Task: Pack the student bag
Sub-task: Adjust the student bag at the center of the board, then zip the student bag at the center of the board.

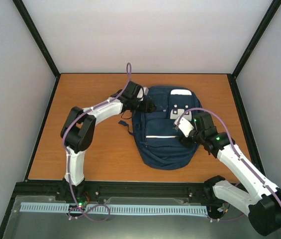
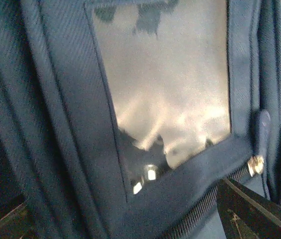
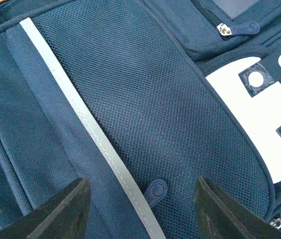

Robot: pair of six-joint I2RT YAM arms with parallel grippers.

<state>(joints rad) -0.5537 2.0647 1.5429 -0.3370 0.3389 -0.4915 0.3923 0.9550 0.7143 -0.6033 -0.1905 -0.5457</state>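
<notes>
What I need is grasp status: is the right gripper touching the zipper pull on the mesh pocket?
Apart. Right wrist view: the zipper pull lies between the right gripper's open fingers, mesh showing either side.

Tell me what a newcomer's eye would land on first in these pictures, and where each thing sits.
The navy student bag dominates, lying flat in the middle of the orange-brown table. Both arms reach onto it: the left gripper at its upper left edge, the right gripper open over the front mesh pocket. A zipper pull shows untouched between the right fingers, beside a pale reflective stripe.
</notes>
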